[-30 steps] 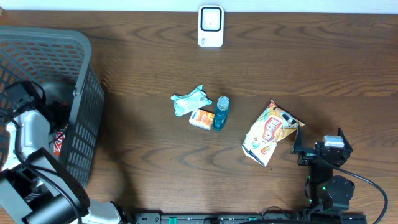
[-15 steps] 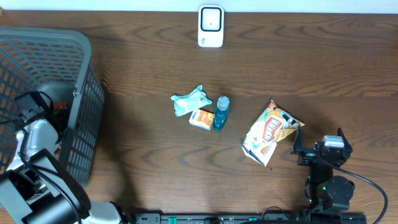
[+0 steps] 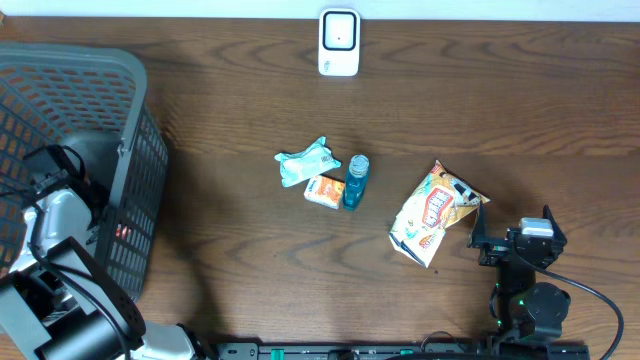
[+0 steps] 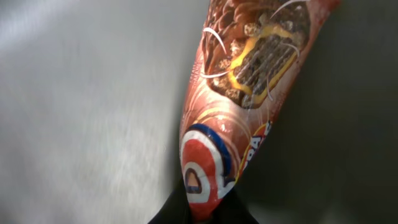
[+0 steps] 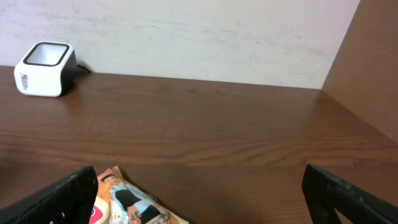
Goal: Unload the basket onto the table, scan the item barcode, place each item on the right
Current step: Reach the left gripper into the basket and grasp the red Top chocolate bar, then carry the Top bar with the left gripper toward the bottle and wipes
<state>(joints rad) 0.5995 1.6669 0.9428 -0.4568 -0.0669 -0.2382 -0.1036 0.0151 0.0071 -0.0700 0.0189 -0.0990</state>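
A dark wooden table (image 3: pixel 240 110) carries a grey mesh basket (image 3: pixel 135 180) at its left edge and a white scanner (image 3: pixel 339 42) at the far middle. Near the centre lie a crumpled teal-and-white wrapper (image 3: pixel 305 162), a small orange packet (image 3: pixel 324 190) and a blue bottle (image 3: pixel 355 181) standing upright, close together. A printed snack bag (image 3: pixel 432 212) lies apart to their right
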